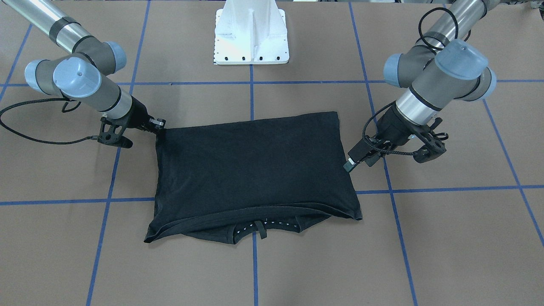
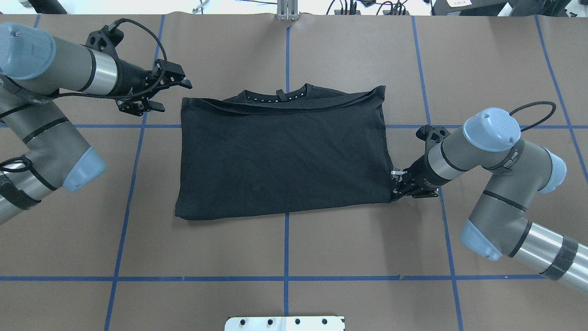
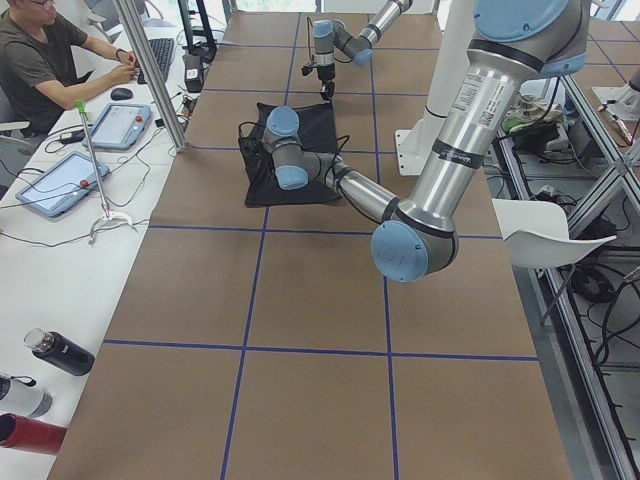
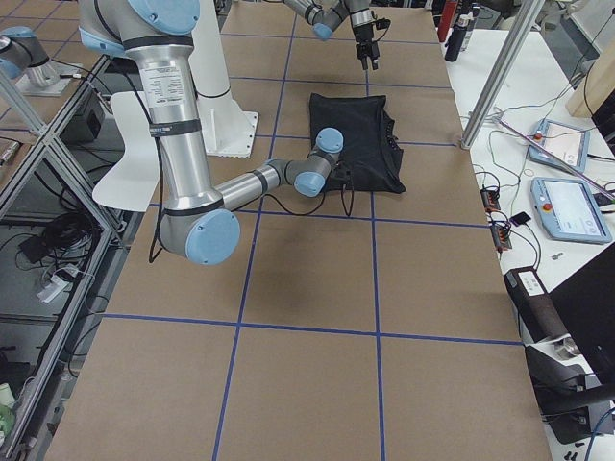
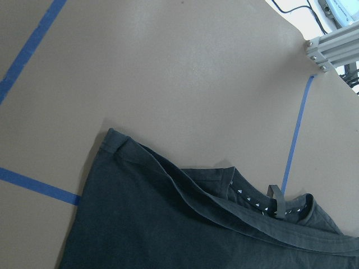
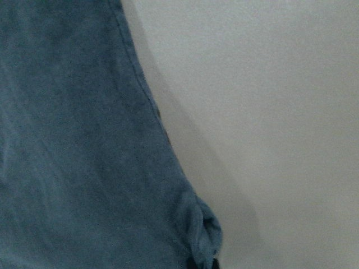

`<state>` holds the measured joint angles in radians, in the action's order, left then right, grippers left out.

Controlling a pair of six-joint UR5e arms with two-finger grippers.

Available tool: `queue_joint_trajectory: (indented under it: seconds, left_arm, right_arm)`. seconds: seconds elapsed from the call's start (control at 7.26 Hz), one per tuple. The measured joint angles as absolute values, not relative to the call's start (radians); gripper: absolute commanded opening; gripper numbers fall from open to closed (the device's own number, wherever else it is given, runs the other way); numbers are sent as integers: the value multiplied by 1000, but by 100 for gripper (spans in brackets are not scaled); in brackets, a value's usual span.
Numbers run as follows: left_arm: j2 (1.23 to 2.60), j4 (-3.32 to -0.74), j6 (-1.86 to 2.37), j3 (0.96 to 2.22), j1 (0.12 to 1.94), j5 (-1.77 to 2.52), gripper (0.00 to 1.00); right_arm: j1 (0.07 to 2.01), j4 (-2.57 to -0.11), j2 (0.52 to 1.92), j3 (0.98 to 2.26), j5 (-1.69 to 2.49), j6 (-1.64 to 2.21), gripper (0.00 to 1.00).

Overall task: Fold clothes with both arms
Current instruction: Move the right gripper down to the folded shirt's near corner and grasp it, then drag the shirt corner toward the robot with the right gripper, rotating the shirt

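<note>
the black t-shirt [image 2: 285, 156] is laid folded on the counter [image 2: 321, 243], plain side up. its right corner away from the collar is clamped between the fingers of the right gripper [image 2: 393, 185]. the left gripper [image 2: 174, 96] is held just beside its collar-side left corner, fingers spread apart.

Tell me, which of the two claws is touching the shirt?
The right claw: it pinches the black T-shirt at a corner. The left claw hangs open beside another corner, clear of the cloth.
</note>
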<state>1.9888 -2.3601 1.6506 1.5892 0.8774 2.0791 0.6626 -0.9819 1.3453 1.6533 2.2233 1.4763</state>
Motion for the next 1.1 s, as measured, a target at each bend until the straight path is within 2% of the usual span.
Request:
queue_joint_trajectory:
  seconds: [0.28,0.69,1.1]
  left_arm:
    - [1988,-2359,1651,1589,877,2079,100]
    - [1988,-2359,1651,1591,879,2079,100]
    - [1988,-2360,1651,1594,882,2079,100]
  right_arm:
    - [664,-981,1350,1666,2236,1476,0]
    - [647,-980,1390,1790,2319,1524,0]
    - [514,-979,1371,1859,2458,1592,0]
